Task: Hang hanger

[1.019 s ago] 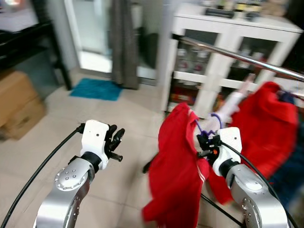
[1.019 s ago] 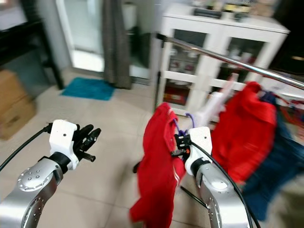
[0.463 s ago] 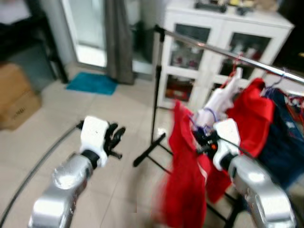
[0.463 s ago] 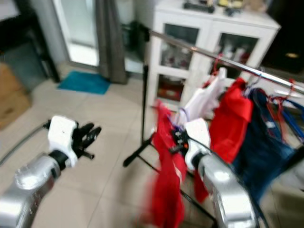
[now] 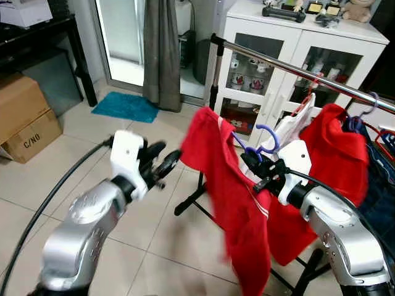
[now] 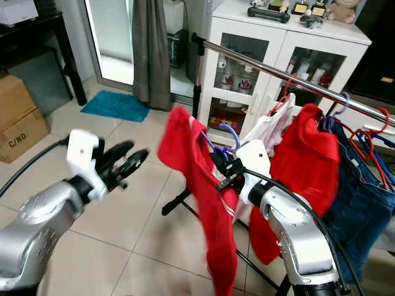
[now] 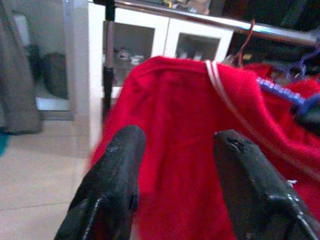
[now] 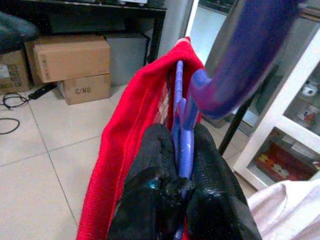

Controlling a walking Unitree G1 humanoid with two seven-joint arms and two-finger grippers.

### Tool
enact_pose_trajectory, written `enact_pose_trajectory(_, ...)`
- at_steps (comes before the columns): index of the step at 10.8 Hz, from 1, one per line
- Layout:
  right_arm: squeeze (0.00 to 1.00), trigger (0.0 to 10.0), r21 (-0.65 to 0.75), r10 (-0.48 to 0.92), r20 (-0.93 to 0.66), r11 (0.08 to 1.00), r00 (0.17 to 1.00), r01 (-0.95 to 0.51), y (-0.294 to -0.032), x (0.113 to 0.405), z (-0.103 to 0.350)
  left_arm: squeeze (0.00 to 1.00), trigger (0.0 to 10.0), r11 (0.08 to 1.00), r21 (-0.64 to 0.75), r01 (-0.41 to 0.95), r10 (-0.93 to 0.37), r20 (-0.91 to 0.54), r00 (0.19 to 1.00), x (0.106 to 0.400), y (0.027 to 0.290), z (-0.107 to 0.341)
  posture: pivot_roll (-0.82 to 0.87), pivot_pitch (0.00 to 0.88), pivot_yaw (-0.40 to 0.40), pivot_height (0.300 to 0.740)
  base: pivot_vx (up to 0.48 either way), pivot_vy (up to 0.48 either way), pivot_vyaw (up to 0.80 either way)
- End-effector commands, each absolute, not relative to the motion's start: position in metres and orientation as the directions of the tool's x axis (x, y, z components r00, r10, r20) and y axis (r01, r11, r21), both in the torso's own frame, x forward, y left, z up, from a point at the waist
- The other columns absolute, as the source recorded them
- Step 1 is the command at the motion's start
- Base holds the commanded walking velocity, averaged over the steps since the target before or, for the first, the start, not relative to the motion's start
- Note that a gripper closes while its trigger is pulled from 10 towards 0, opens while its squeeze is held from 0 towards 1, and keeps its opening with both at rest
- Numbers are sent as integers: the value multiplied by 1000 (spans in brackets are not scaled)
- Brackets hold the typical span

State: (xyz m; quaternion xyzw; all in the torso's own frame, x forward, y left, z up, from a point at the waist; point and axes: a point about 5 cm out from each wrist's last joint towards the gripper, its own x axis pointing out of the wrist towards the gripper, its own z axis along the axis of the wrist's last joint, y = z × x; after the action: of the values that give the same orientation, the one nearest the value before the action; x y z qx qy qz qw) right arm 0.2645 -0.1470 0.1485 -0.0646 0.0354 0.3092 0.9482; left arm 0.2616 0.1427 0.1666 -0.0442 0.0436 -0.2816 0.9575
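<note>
A purple hanger (image 5: 266, 132) carries a red garment (image 5: 234, 203) with a white stripe. My right gripper (image 5: 256, 169) is shut on the hanger's neck, just below the hook, and the same grip is seen close up on the hanger (image 8: 184, 125) in the right wrist view. The hook sits below and in front of the silver clothes rail (image 5: 296, 71), not on it. My left gripper (image 5: 162, 165) is open, held beside the garment's near shoulder without touching it. In the left wrist view the red garment (image 7: 195, 115) lies just beyond my left fingertips (image 7: 120, 150).
A red shirt (image 5: 336, 160), a white garment (image 5: 295, 126) and blue denim (image 5: 379, 185) hang on the rail. A white cabinet (image 5: 296, 37) stands behind it. The rack's black foot (image 5: 188, 200) reaches onto the tiles. Cardboard boxes (image 5: 24, 117) and a teal mat (image 5: 126, 106) lie to the left.
The camera has steadied and shifted. My left gripper has risen, close to the red garment. The garment's shoulder has swung out to the left while my right gripper keeps hold of the hanger.
</note>
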Motion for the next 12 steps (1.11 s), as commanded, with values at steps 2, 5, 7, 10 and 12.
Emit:
enact_pose_trajectory(2, 0, 10000, -161, 610, -35, 778, 791, -607, -142, 264, 162, 1000, 10000, 746, -199, 635, -649, -7, 760, 272, 130, 171, 68, 0, -75, 740, 0, 0, 0)
enact_pose_trajectory(5, 0, 10000, -201, 619, -41, 764, 785, -613, -134, 261, 160, 1000, 10000, 658, -177, 732, -748, -37, 663, 274, 122, 170, 60, 0, -60, 740, 0, 0, 0)
enact_pose_trajectory(7, 0, 10000, -203, 625, -23, 761, 780, -616, -129, 260, 162, 1000, 10000, 665, -115, 738, -747, -82, 660, 289, 118, 164, 60, 0, -55, 740, 0, 0, 0)
enact_pose_trajectory(10, 0, 10000, -213, 635, -19, 752, 772, -624, -124, 259, 162, 0, 10000, 653, -99, 751, -757, -89, 647, 312, 104, 162, 55, 0, -46, 740, 0, 0, 0)
enact_pose_trajectory(12, 0, 10000, -241, 632, -25, 748, 774, -619, -122, 258, 162, 0, 0, 670, -79, 738, -743, -69, 666, 320, 98, 163, 51, 3, -38, 740, 0, 0, 0)
